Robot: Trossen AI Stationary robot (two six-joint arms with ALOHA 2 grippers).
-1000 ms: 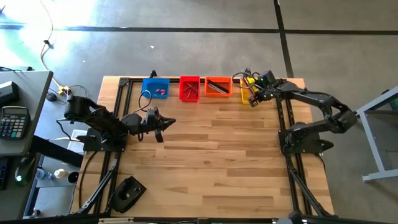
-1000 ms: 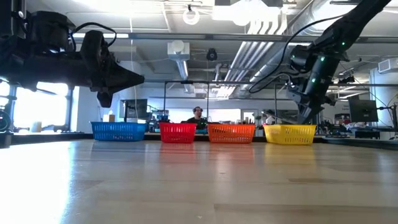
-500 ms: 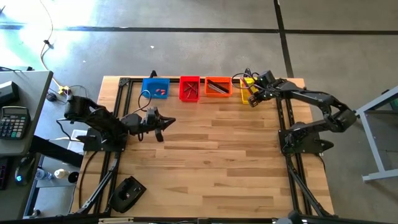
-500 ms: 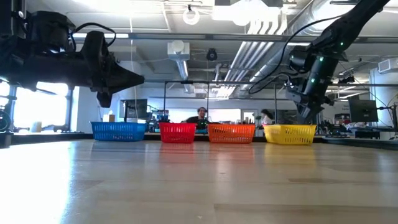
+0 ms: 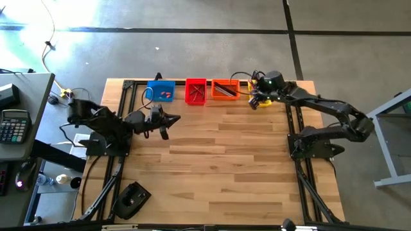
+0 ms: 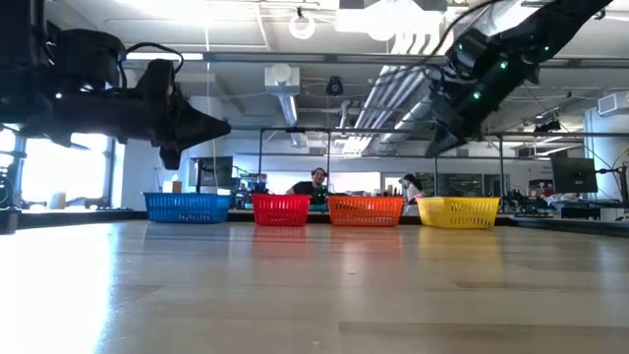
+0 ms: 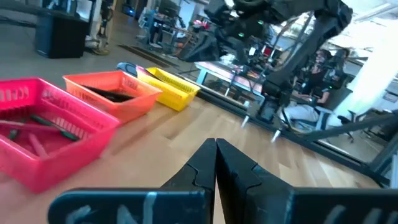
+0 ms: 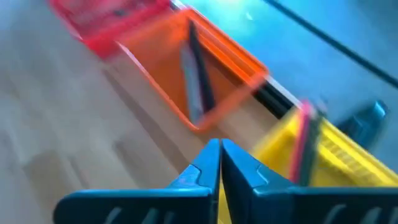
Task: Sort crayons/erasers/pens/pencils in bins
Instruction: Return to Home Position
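Note:
Four bins stand in a row along the table's far edge: blue point(image 5: 160, 90), red point(image 5: 196, 91), orange point(image 5: 225, 89) and yellow point(image 6: 458, 211). Pink-red erasers point(image 5: 166, 94) lie in the blue bin. Thin sticks lie in the red bin point(image 7: 43, 134), dark ones in the orange bin point(image 8: 196, 81), and a pink one point(image 8: 303, 144) in the yellow bin point(image 8: 336, 163). My right gripper point(image 8: 219, 144) hangs shut and empty above the gap between the orange and yellow bins, slanting down. My left gripper point(image 5: 177, 119) is shut and empty, held level above the table in front of the blue bin.
The wooden tabletop point(image 5: 218, 160) lies bare in front of the bins. A black device point(image 5: 131, 199) sits at the near left corner. A desk with a calculator point(image 5: 14, 125) stands left of the table. People point(image 6: 316, 182) show in the room behind.
My right gripper has risen out of the yellow bin and swung toward the table's left, toward the orange bin, tipping to a flatter slant.

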